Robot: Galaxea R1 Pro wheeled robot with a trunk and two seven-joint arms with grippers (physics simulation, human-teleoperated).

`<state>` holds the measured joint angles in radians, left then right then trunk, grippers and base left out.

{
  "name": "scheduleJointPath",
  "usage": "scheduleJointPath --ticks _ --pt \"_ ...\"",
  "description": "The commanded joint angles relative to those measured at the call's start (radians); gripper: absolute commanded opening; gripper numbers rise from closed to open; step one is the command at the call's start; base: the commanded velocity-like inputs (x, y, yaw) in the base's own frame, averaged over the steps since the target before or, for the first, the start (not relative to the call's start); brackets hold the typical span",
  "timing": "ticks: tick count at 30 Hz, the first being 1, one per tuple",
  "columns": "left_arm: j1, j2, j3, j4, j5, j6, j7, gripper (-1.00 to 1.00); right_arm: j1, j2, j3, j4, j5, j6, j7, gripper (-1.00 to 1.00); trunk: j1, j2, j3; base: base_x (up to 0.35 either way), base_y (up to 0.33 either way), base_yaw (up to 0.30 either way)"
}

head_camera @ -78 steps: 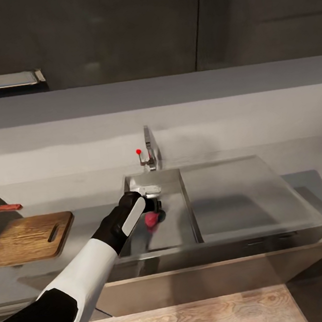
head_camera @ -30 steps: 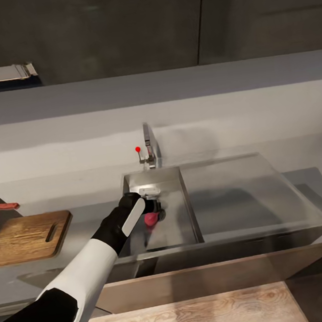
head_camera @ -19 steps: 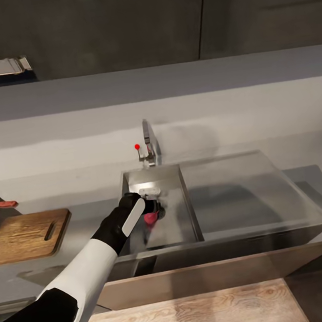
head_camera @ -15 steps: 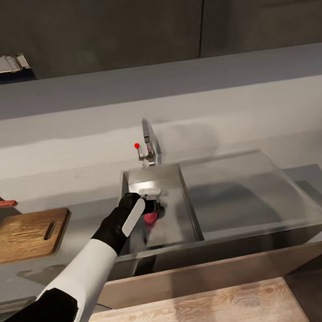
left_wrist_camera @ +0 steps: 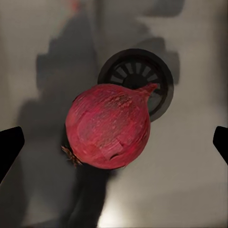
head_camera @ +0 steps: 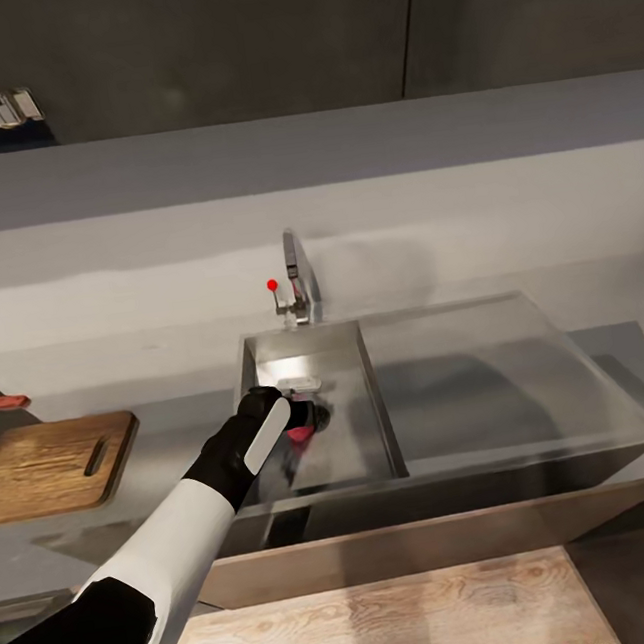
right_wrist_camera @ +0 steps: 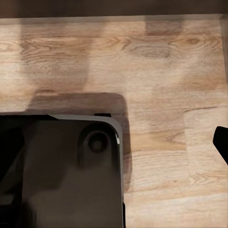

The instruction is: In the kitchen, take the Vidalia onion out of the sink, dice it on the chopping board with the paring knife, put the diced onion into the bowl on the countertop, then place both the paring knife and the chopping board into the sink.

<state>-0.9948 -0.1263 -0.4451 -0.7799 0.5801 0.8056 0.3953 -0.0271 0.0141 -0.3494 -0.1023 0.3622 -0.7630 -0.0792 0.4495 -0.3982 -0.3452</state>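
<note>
**Left pincer over one onion in the sink**

At the frame's centre in the head view, the left pincer [head_camera: 308, 414] reaches into the sink [head_camera: 372, 396] above one Vidalia onion [head_camera: 298, 436]. At left on the tabletop [head_camera: 173, 421] lie one chopping board [head_camera: 48, 466] and one paring knife [head_camera: 0, 403].

In the left wrist view, the onion [left_wrist_camera: 108, 126] lies beside the drain [left_wrist_camera: 142, 76], between spread, released fingertips [left_wrist_camera: 9, 147].

In the right wrist view, one fingertip [right_wrist_camera: 221, 140] shows over wooden floor [right_wrist_camera: 156, 61]; its state cannot be told.

Soft, dim renders; blurry shadows
</note>
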Motion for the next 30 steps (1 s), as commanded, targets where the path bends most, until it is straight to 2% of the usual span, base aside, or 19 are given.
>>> scheduleJointPath --ticks 1,7,17,30 --pt "-0.001 0.000 -0.003 -0.001 0.010 0.002 0.010 1.00 -0.001 0.000 -0.003 0.000 0.011 -0.002 -0.008 1.00 0.000 -0.002 -0.003 0.000 0.000 0.000" --pt "-0.001 0.000 -0.003 -0.001 0.010 0.001 0.010 1.00 -0.001 0.000 -0.003 0.000 0.011 -0.002 -0.008 1.00 0.000 -0.002 -0.006 0.005 0.000 0.000" --pt "0.000 0.000 -0.003 0.000 0.010 0.002 0.010 1.00 -0.001 0.000 -0.003 0.000 0.011 -0.002 -0.009 1.00 0.000 -0.002 -0.006 0.210 0.000 0.000" --pt "0.001 0.000 -0.003 0.004 0.010 0.002 0.010 1.00 -0.001 0.000 -0.003 -0.001 0.011 -0.001 -0.010 1.00 0.000 -0.002 -0.007 0.013 0.000 0.000"
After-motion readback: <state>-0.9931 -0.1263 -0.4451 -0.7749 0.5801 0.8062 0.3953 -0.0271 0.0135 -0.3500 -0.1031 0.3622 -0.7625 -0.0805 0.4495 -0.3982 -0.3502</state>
